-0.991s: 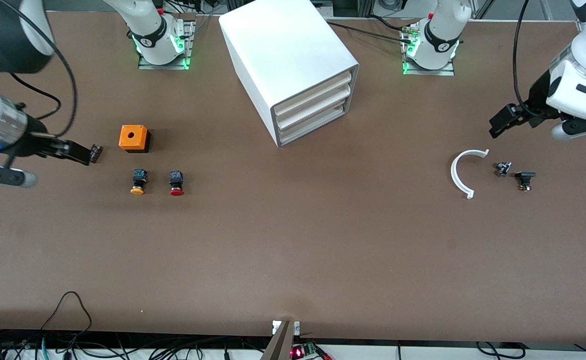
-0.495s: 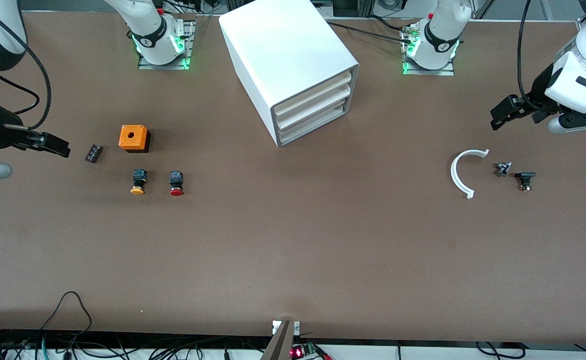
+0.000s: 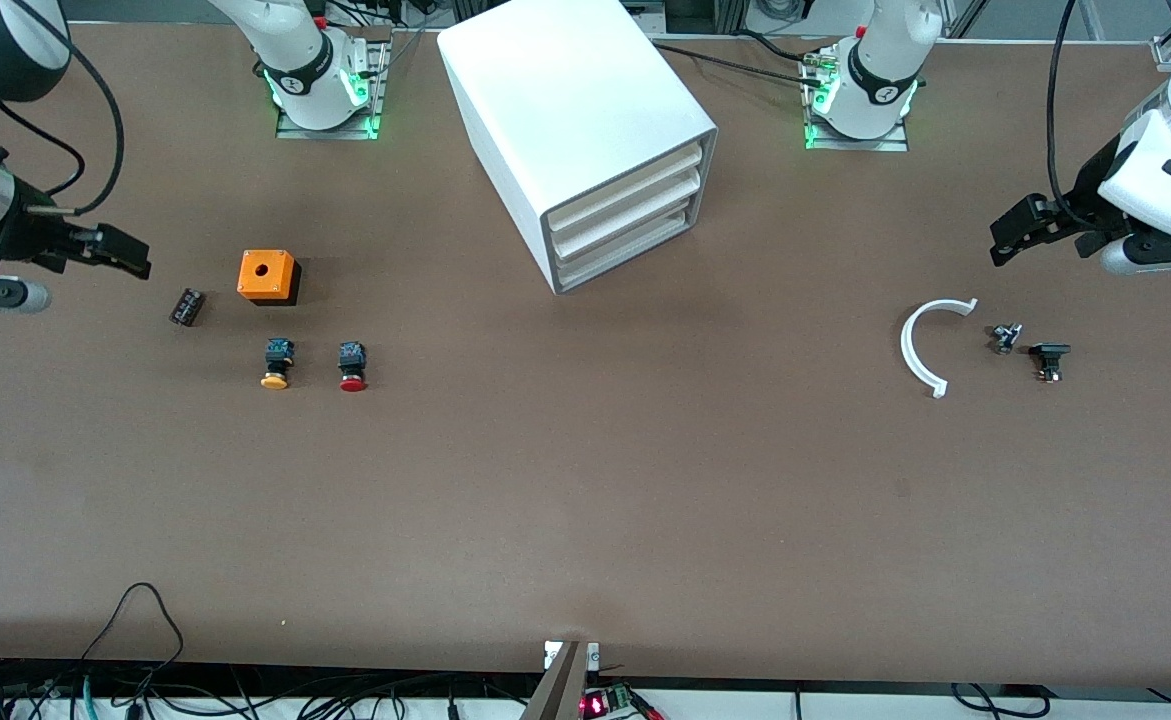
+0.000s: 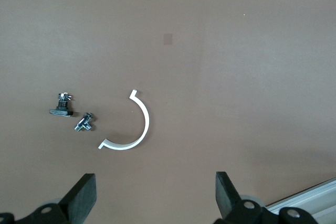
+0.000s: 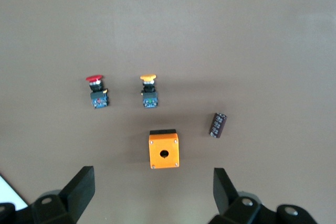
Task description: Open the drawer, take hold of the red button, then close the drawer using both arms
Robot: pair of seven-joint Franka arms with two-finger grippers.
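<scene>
The white cabinet (image 3: pixel 585 120) stands at the table's middle with three cream-fronted drawers (image 3: pixel 625 215), all shut. The red-capped button (image 3: pixel 352 366) lies on the table toward the right arm's end, beside an orange-capped button (image 3: pixel 276 364). It also shows in the right wrist view (image 5: pixel 97 92). My right gripper (image 3: pixel 135 255) is open and empty, above the table near that end's edge; in its own view (image 5: pixel 152 192) it hangs over the orange box (image 5: pixel 164 149). My left gripper (image 3: pixel 1010 240) is open and empty, above the table at the left arm's end (image 4: pixel 155 198).
An orange box with a hole (image 3: pixel 267 276) and a small black cylinder (image 3: pixel 186 306) lie near the buttons. A white arc (image 3: pixel 920 345) and two small metal parts (image 3: pixel 1006 337) (image 3: pixel 1049 360) lie under the left gripper's area.
My right gripper has drawn away from the black cylinder, which stays on the table, toward the table's end and then farther from the camera. My left gripper has shifted slightly.
</scene>
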